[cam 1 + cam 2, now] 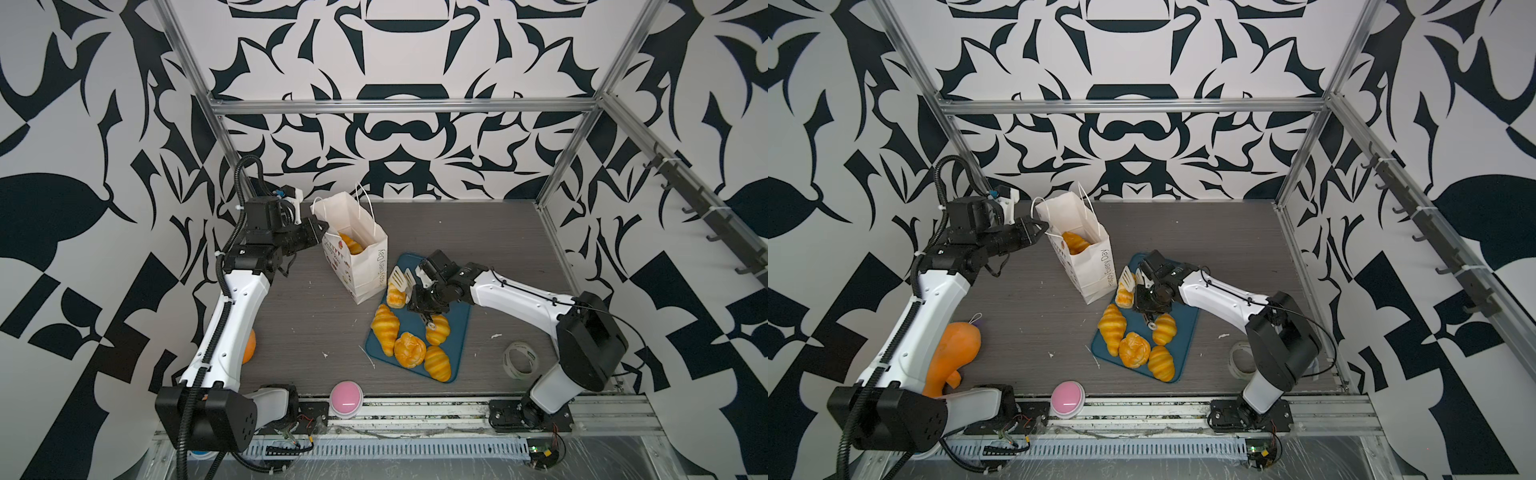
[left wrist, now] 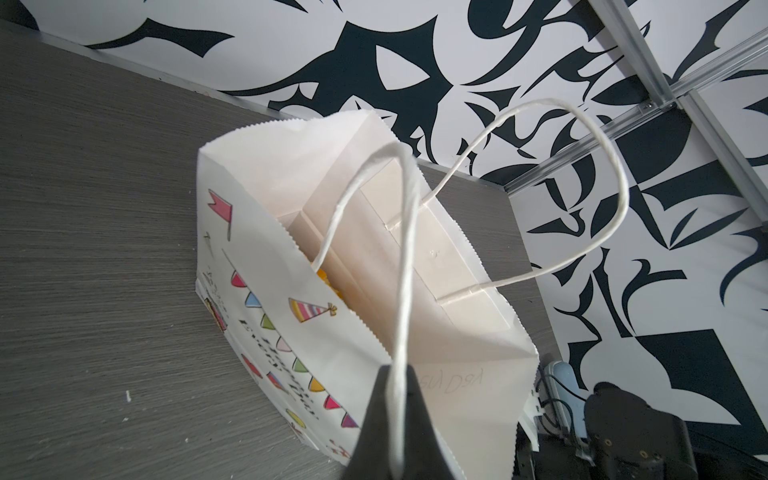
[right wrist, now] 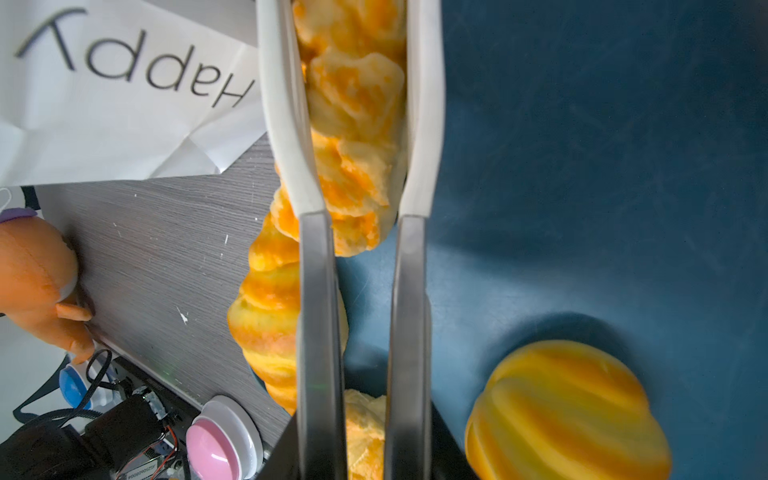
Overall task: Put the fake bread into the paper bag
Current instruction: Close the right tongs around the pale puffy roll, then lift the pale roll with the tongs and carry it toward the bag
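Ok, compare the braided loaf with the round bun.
The braided loaf is long and knotted; the round bun is a squat dome. The loaf lies at the edge of the tray by the paper bag, between the tongs; the bun sits further along the tray among croissants, no tool on it. Both are glossy golden-orange.

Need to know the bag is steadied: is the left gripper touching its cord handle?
Touching. The left wrist view shows the cord handle pinched between the shut jaws of the left gripper.
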You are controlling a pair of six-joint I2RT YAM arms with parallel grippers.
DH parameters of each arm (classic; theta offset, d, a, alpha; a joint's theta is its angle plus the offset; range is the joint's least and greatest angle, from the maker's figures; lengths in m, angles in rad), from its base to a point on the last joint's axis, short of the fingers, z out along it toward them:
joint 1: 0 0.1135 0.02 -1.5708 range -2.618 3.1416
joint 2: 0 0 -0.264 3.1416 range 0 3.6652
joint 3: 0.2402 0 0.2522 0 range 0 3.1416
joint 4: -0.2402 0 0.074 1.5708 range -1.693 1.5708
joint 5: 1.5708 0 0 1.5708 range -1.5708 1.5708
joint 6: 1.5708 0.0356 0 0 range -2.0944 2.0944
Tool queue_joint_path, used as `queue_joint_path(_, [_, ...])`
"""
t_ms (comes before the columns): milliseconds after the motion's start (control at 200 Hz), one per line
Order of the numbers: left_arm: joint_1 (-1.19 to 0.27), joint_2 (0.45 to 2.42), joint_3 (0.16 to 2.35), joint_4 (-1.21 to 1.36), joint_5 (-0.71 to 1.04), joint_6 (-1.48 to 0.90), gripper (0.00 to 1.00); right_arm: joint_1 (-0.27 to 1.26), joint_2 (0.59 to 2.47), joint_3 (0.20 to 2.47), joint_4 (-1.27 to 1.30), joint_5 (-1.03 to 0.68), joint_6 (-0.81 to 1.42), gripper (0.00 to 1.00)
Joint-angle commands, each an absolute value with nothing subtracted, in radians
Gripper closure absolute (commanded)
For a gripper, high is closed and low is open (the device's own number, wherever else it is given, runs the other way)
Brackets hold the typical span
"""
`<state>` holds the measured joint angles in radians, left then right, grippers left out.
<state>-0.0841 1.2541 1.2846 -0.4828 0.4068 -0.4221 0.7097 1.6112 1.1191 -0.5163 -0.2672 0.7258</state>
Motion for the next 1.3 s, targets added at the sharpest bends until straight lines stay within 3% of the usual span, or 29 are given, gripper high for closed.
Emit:
queue_joint_path(0, [-0.081,1.252,1.275,-0.485,0.408,-0.425,1.0,0.687,1.521,1.126,-0.51,-0.248,0.7,0.66])
queue_joint_path(525, [-0.081,1.256,1.273,-0.481,0.418,-0.43,1.0,0.548,1.325,1.15,-0.593,-0.276,0.59,0.68])
queue_joint_path(1295, [-0.081,1.256,1.274,-0.483,0.414,-0.428,1.0,0.541,1.153,1.255,-0.456,-0.441,0.499,0.66])
